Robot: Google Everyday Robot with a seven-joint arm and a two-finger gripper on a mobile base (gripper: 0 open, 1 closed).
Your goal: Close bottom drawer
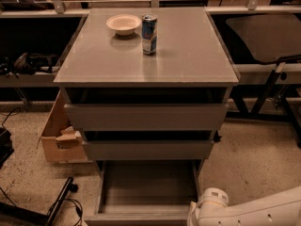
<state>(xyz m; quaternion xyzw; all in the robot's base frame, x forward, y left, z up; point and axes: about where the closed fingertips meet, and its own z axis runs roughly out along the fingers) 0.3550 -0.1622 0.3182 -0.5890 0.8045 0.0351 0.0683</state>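
Down at the foot of the grey cabinet, the bottom drawer stands pulled out, a shallow flat-bottomed grey tray with thin straight walls, under two smooth, wider drawer fronts. The hand, ending a rounded white arm, sits at that drawer's front right corner, low beside the cabinet; whether it is open or closed cannot be told. On the cabinet's top surface stand a round pale bowl and a cylindrical blue can, close together.

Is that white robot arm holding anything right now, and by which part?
Cannot be told. The white arm reaches the open bottom drawer's front right corner, but its claw lies below the picture's edge.
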